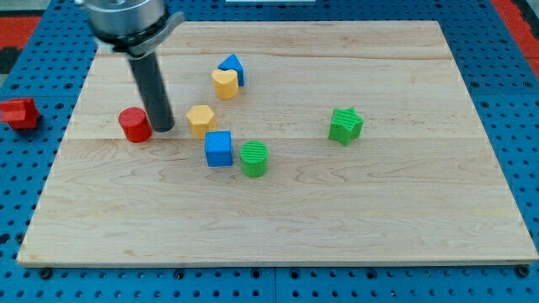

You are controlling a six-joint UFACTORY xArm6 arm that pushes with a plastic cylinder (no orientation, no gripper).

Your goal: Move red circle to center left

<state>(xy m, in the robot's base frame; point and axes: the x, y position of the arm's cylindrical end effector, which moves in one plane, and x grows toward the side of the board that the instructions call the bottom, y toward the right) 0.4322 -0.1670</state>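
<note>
The tip [163, 129] is touching the red circle [135, 124] on its right side; no gripper is showing. Pushing off-centre is risking the circle slipping sideways off the bench [404, 236].

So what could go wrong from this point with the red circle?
My tip sits at the red circle's right side, so an off-centre push could let the round block roll off sideways. The red circle is already near the board's left edge; too long a push might send it off. The yellow hexagon sits just right of my tip, so backing away could nudge it.
</note>
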